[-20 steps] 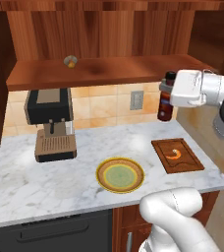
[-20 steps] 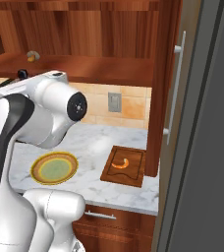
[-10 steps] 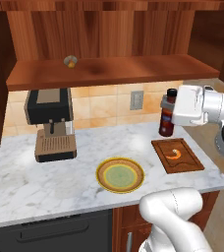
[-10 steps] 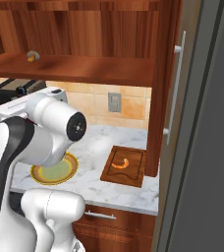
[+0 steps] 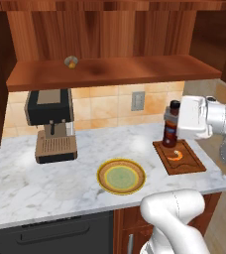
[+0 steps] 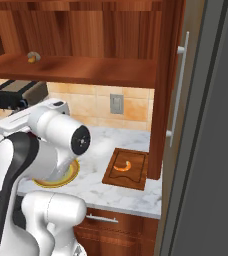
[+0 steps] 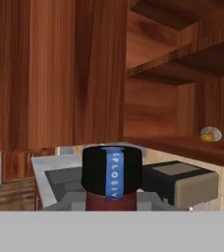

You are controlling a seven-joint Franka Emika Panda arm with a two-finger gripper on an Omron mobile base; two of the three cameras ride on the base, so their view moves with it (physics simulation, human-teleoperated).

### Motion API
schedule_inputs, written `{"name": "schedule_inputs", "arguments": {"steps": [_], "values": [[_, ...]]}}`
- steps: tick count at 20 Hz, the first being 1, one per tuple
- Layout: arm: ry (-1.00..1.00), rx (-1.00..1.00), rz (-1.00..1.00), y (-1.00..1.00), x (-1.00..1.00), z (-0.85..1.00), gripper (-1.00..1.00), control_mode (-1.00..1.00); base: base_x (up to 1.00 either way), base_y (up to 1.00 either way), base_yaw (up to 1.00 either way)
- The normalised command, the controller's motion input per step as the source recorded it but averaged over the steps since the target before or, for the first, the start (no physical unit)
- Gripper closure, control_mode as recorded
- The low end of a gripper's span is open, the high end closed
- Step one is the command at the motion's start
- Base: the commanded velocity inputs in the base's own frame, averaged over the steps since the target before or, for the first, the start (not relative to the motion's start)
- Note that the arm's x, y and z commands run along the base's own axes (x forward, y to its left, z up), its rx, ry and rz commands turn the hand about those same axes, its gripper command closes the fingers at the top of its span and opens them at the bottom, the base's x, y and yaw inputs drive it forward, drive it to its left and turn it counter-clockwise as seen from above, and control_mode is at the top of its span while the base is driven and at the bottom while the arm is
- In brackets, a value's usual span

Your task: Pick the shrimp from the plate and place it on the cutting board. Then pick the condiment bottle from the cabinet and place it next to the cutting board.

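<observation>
My gripper [image 5: 175,120] is shut on the condiment bottle [image 5: 170,126], a dark brown-red bottle with a black cap, held upright. Its base hangs well to the left of the cutting board [image 5: 186,164]; whether it touches anything I cannot tell. The orange shrimp [image 5: 176,155] lies on the board, also seen as shrimp [image 6: 122,165] on cutting board [image 6: 134,176]. The plate [image 5: 104,174] sits bare on the counter left of the board. The hand view looks roughly level at the bottle's black cap [image 7: 112,170]. The cabinet shelf [image 5: 110,73] runs above.
A coffee machine [image 5: 50,124] stands at the back left of the marble counter. A small round yellowish object [image 5: 71,62] rests on the shelf. A wall socket [image 5: 138,100] is behind the bottle. A tall grey door with a handle [image 6: 178,90] closes the right side.
The arm has carried the bottle down from the level of the shelf's edge, still well to the left of the board. The grip has stayed shut.
</observation>
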Motion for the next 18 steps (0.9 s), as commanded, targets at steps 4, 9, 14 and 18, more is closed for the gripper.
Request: {"name": "schedule_inputs", "arguments": {"steps": [4,9,14,18], "values": [[0.00,0.00,0.00,0.00,-0.24,-0.07,1.00,-1.00,0.00,0.00,0.00],[0.00,0.00,0.00,0.00,-0.29,-0.08,1.00,-1.00,0.00,0.00,0.00],[-0.01,0.00,0.00,0.00,-0.43,-0.18,1.00,-1.00,0.00,0.00,0.00],[-0.03,0.00,0.00,0.00,-0.35,-0.22,1.00,-1.00,0.00,0.00,0.00]]}}
